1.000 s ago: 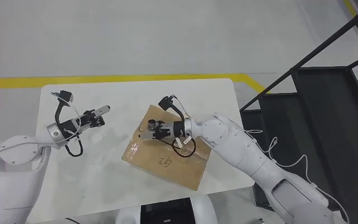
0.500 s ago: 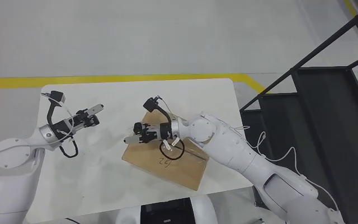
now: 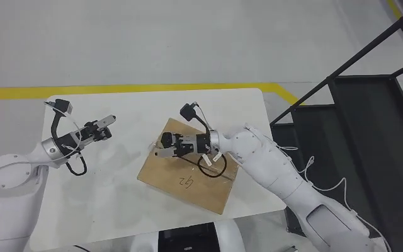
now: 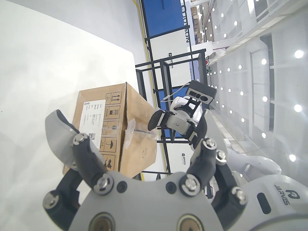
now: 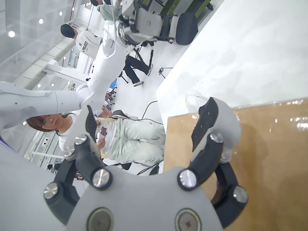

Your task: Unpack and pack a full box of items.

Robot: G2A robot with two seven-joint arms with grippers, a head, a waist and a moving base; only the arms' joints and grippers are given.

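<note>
Brown cardboard box (image 3: 189,176) is sitting closed on the near right part of the white worktop (image 3: 107,195), turned at an angle, one corner close to the near edge. Clear glossy tape (image 4: 130,131) is running over its top seam, and a printed label (image 4: 93,116) is showing on its left side. Being full, it is probably heavy for one arm; the walls look stiff, the tape slippery. Lifting would likely need both arms pressing opposite sides.

The right end effector (image 3: 162,146) is hovering over the box's left top edge, fingers (image 5: 207,121) spread and pinching nothing; whether it is touching the cardboard I cannot tell. The left end effector (image 3: 106,126) is hanging above the far left worktop, well apart from the box, its fingers (image 4: 60,131) also spread.

Smooth pale floor (image 3: 189,38) and a yellow line (image 3: 126,90) are lying beyond the worktop; black metal stairs (image 3: 359,126) are standing to the right.
</note>
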